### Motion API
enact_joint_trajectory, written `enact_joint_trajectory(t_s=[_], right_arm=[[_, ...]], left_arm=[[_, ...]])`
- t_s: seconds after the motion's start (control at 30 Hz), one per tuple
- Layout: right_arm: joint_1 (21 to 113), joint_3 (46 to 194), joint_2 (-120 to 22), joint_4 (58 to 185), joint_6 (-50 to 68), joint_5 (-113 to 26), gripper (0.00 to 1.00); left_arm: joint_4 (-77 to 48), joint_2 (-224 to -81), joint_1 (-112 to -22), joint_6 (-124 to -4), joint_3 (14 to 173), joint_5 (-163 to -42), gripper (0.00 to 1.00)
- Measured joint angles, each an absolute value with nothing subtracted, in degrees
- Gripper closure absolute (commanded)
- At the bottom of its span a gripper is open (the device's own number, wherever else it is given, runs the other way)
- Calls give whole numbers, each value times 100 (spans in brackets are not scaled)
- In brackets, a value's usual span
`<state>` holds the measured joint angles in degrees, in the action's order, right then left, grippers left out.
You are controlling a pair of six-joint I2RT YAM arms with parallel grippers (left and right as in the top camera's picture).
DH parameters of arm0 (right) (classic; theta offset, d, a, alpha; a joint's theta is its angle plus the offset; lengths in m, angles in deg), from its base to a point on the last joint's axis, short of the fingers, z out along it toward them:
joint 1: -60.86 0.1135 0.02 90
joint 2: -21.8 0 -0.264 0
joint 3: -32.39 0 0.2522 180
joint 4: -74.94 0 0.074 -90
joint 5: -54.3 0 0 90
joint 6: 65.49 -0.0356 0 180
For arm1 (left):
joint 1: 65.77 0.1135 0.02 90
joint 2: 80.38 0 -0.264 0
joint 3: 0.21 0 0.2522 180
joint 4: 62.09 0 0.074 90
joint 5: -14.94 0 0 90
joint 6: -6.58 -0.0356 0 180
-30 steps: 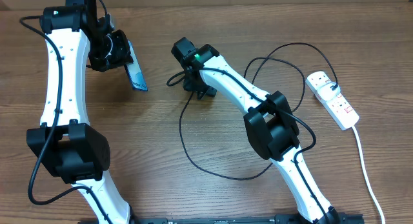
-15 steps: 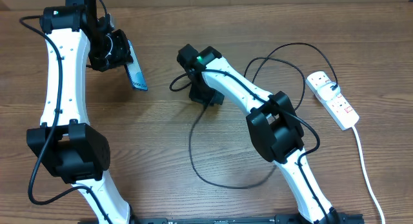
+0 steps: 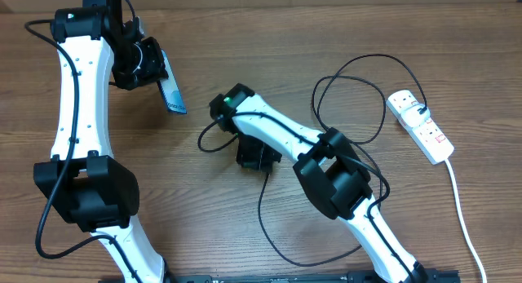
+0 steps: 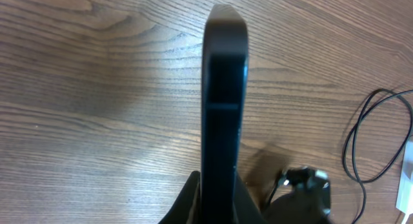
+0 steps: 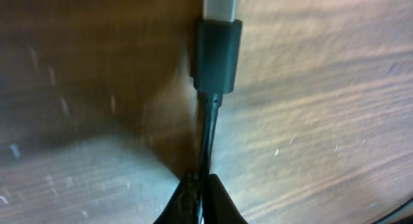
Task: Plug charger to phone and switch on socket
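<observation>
Across the wooden table (image 3: 204,210) I have plenty of bare surface between my two arms, and the only crowding is on the right, where the charger (image 3: 269,234) sprawls in loose loops from near the socket (image 3: 420,126) by the right edge round to my right arm. The socket lies well apart from both grippers, its thick white cord (image 3: 465,226) trailing toward me.

My left gripper (image 3: 151,67) has its jaws clamped on the phone (image 3: 171,94), held on edge and tilted, up at the far left; the left wrist view shows only its dark, thin side (image 4: 222,101). I judge it rigid, smooth and slippery, so the hold across its faces should stay firm.

My right gripper (image 3: 254,155) sits mid-table, jaws together on the charger just behind its small plug (image 5: 217,55), which the right wrist view shows pointing straight out. The cable is light and limp, so holding close to the plug is what lets me aim it. Open room lies between plug and phone; the slack behind could snag my right arm's elbow.
</observation>
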<state>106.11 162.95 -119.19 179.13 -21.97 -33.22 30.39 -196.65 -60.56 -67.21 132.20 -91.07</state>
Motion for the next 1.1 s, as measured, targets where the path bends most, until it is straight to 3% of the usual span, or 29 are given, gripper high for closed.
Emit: enact_joint_trajectory(t_s=[0.13,0.2,0.47,0.53,0.6,0.67,0.9,1.03,1.1], right_arm=[[10701,16209,-11913,18293,-2197,-3225,73],[10666,16185,-11913,18512,-2175,-3147,57],[10533,16183,-11889,18451,-2048,-3016,51],[10513,16172,-11830,18322,-2037,-3038,44],[10482,16168,-11731,18223,-2024,-3062,30],[10401,16163,-11554,18213,-2041,-3086,24],[10017,16163,-10824,17854,-1766,-3191,22],[9925,16163,-10728,17474,-1565,-3403,30],[9901,16153,-10728,17305,-1519,-3573,40]], left_arm=[[2965,-19665,-6056,-6721,13220,-9107,96],[2965,-19665,-6056,-6721,13220,-9107,96],[2947,-19665,-6056,-6721,13220,-9107,96],[2947,-19665,-6056,-6721,13220,-9107,96],[2947,-19665,-6056,-6721,13220,-9107,96],[2945,-19665,-6056,-6721,13220,-9107,96],[2925,-19665,-6056,-6721,13220,-9107,96],[2925,-19665,-6056,-6721,13220,-9107,96],[2925,-19665,-6056,-6721,13220,-9114,96]])
